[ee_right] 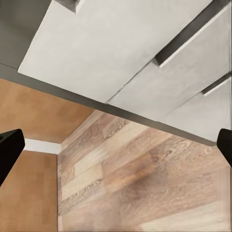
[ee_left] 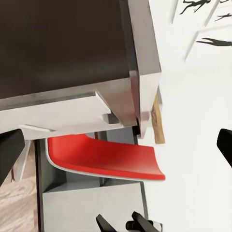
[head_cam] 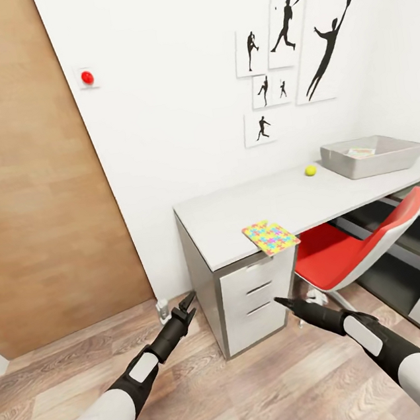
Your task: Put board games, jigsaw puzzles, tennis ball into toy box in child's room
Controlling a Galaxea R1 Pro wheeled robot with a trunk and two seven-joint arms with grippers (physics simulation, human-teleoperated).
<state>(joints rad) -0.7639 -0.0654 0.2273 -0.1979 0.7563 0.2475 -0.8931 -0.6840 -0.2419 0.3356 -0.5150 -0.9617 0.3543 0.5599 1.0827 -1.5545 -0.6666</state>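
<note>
Head view: toy box (head_cam: pixel 390 161) hides most of 1 game; both grippers spread, empty.

I am looking into a child's bedroom at home: black sports-silhouette pictures (head_cam: pixel 291 51) on a white wall, a grey desk (head_cam: pixel 263 206) with a drawer unit (head_cam: pixel 256 297), a red chair (head_cam: pixel 358 242), a wooden door (head_cam: pixel 34 194), plank flooring (head_cam: pixel 262 389).

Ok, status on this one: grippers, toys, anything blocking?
Left gripper and right gripper open, empty, low before the table. Jigsaw puzzle overhangs its edge; tennis ball beside toy box. Red chair tucked under.
</note>
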